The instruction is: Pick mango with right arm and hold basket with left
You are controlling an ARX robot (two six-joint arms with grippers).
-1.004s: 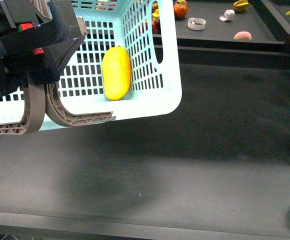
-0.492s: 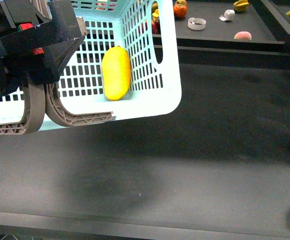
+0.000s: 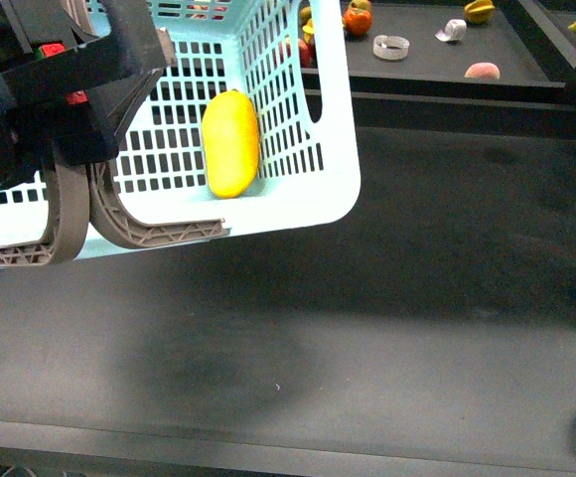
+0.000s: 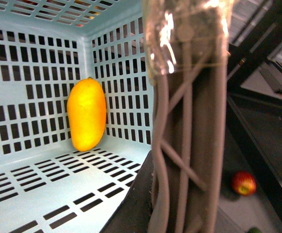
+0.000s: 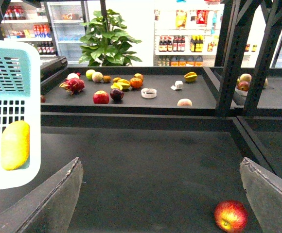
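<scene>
The mango (image 3: 230, 144) lay inside the basket (image 3: 333, 189), whose handles (image 3: 70, 214) my left pincer (image 3: 65, 84) gripped, upper left. My right pincer (image 5: 163, 194) stood open and empty, so little seemed left.

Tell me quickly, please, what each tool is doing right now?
Left tool: shut on the basket handles.
Right tool: open, holding nothing.

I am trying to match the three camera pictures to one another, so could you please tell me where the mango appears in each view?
Front view: the mango stands on end inside the basket, upper left of centre.
Left wrist view: left of centre, against the slotted basket wall.
Right wrist view: far left edge, seen in front of the basket's lattice.
Shared landmark: the turquoise basket wall beside the mango.
</scene>
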